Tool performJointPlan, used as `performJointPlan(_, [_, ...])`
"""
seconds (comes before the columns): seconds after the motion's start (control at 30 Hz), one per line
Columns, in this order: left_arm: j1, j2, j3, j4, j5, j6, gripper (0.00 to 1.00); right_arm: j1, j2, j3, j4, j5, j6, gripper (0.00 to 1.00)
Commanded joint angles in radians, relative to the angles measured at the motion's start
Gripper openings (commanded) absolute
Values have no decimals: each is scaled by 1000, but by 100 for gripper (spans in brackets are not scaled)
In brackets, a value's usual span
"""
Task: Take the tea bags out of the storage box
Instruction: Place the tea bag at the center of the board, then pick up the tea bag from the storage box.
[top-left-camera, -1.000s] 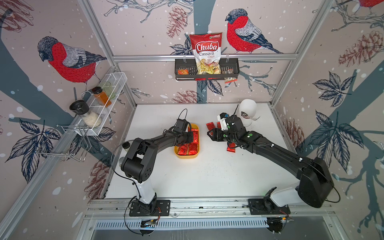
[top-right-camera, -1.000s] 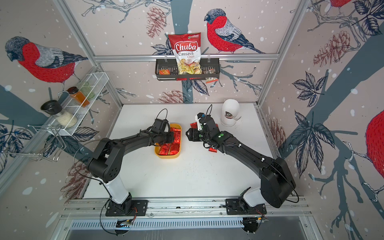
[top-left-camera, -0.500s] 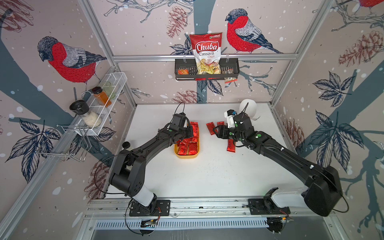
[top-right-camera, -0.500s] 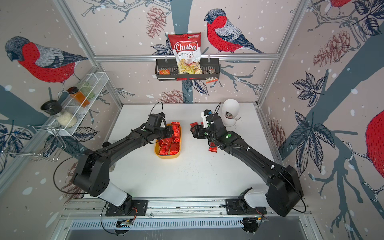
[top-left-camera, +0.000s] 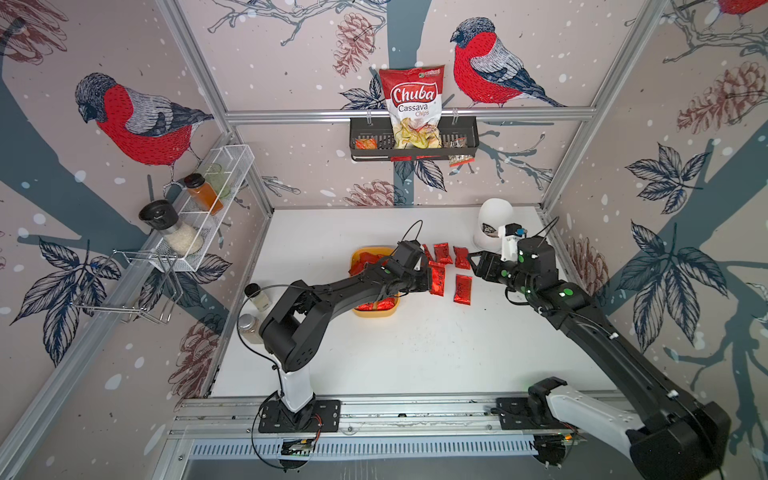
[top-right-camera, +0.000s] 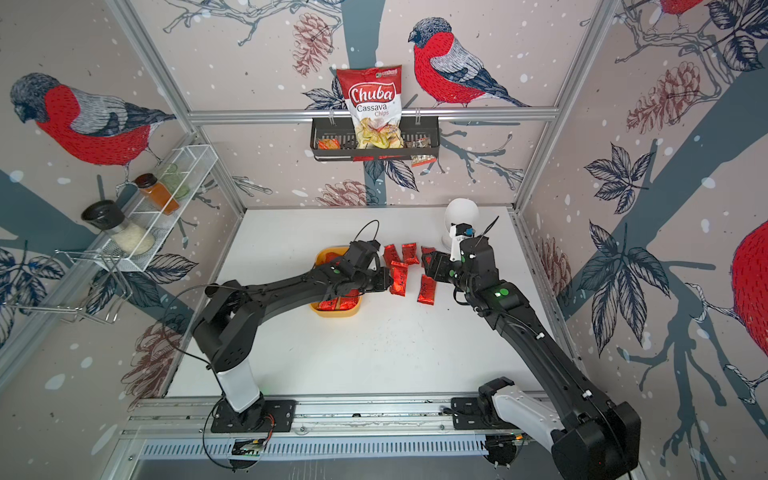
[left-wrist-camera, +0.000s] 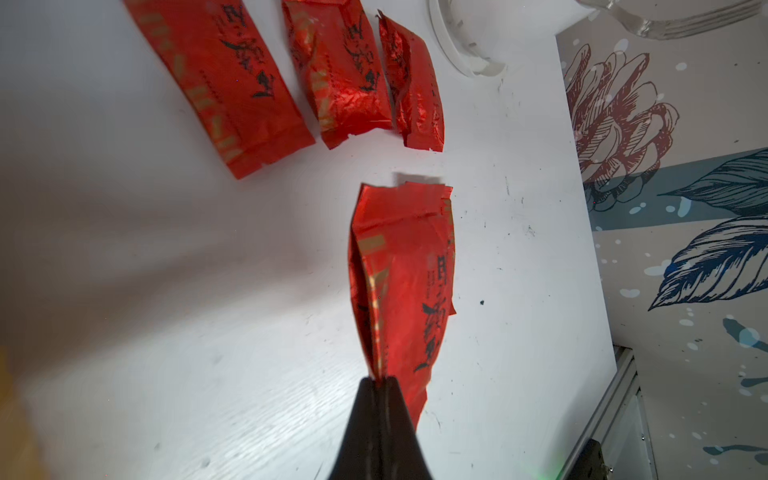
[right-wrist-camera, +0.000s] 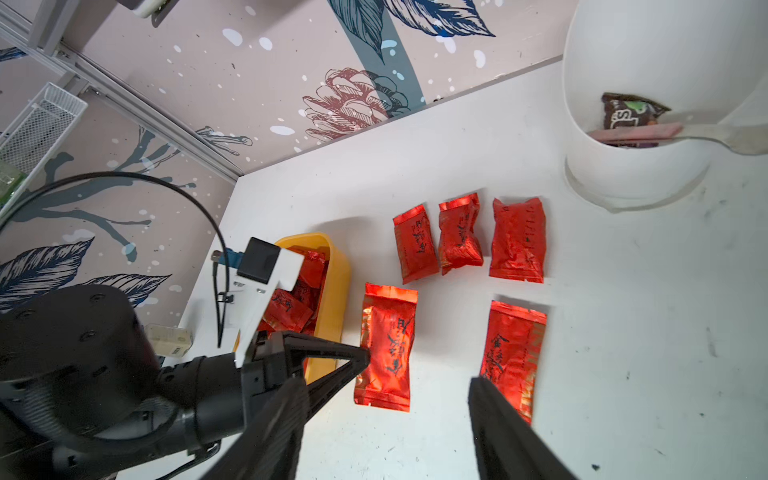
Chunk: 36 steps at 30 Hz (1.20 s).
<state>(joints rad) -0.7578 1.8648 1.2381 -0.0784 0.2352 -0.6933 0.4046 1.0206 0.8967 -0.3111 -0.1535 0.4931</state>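
The yellow storage box (top-left-camera: 376, 312) sits near the middle of the white desk (top-left-camera: 415, 357). It is a bit closer to the far edge than to the near edge. Red tea bags (right-wrist-camera: 286, 311) lie piled inside it. The left arm reaches across the box, so part of the box is hidden in both top views.

Four more red bags are out on the desk, on the right side of the box. A row of three (right-wrist-camera: 459, 235) lies side by side toward the far edge. The other one lies closer to the near edge.

The left fingers (left-wrist-camera: 380, 390) are shut tight on the long side edge of one tea bag (left-wrist-camera: 405, 266). It is the bag just beside the box. It hangs clear of the desk.

The right fingers (top-left-camera: 476, 264) are spread wide with nothing in them. They hang over the desk near the last bag (top-left-camera: 462, 289), which lies flat. In the right wrist view, one finger covers a corner of that bag.

A white pot (top-left-camera: 492, 216) stands near the far right corner of the desk, with a dark packet (right-wrist-camera: 627, 116) inside. Two small jars (top-left-camera: 257, 293) stand by the left edge.
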Motion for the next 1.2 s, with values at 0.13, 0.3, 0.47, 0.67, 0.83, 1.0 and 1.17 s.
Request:
performJointPlan(0.13, [-14,148,67,93,6,-59,0,-18,-51,-40,-34,-23,-19,67])
performJointPlan(0.3, [-16,202,95,103,23,-68,0,-25,-56,-56,-31,-27,-22,67])
performJointPlan(0.47, [-18,216,109,96,22,-68,6,-27,-43,-61,-16,-43,-19,67])
performJointPlan(0.67, [-17,134,122,8,-65,-25,33,-27,-23,-51,2,-64,-12,67])
performJointPlan(0.83, [-11,8,112,-71,-131,17,37,1,9,-32,35,-71,2,68])
performJointPlan(1.0, [51,-179,-22,-74,-157,11,37,121,108,10,84,-27,12,69])
performJointPlan(1.17, [168,-357,-199,-67,-166,-12,37,224,258,66,158,-20,28,68])
